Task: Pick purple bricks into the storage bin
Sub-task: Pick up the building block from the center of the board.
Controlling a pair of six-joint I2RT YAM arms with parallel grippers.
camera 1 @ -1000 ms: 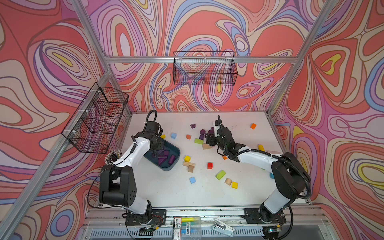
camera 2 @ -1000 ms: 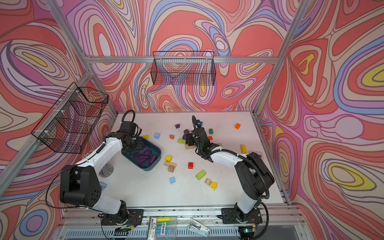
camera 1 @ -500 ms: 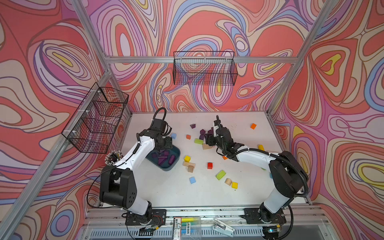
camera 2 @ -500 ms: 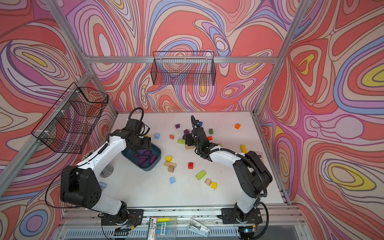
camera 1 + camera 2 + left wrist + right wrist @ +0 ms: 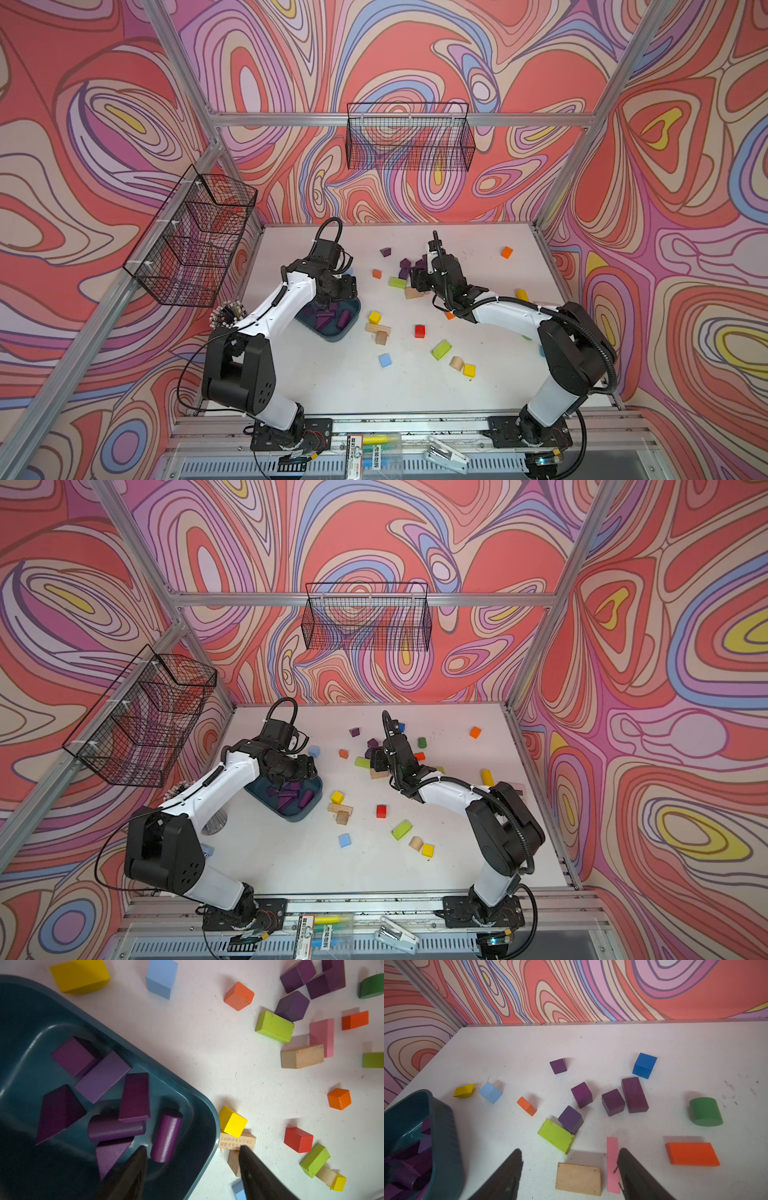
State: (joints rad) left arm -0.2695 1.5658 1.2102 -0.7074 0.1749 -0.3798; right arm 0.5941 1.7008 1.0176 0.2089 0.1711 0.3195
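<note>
At the front of the white worktop [image 5: 340, 386], a yellow cube [image 5: 469, 370], a bare wooden arch [image 5: 456, 363], a green block [image 5: 441, 349] and a light blue cube [image 5: 385, 360] are lying scattered, well apart from the bin.

Farther back on the left, the dark teal storage bin [image 5: 332, 334] is sitting flat. Several purple bricks [image 5: 135, 1097] are lying inside it: cuboids, two cylinders and wedges, some leaning on each other. The left end effector [image 5: 192, 1148] is hanging over the bin's corner, jaws spread wide with nothing between them. One finger is over the bin's inside, the other over the worktop by a printed wooden block [image 5: 236, 1141].

Toward the middle, the right end effector [image 5: 570, 1150] is hovering over the worktop, also gaping wide and holding nothing. A plain wooden block [image 5: 579, 1179] is showing between its fingers, and a thin pink slab [image 5: 612, 1163] is standing just beside one finger.

Beyond it, more purple pieces are lying loose:
- a near purple cube [image 5: 571, 1119] is touching a lime block [image 5: 556, 1135];
- a single purple cube [image 5: 581, 1095] is sitting alone;
- a paired purple cube [image 5: 613, 1102] is pressing against a purple cuboid [image 5: 634, 1095];
- a far purple cube [image 5: 558, 1066] is sitting by itself.

A black wire basket [image 5: 409, 137] is hanging on the back wall.
</note>
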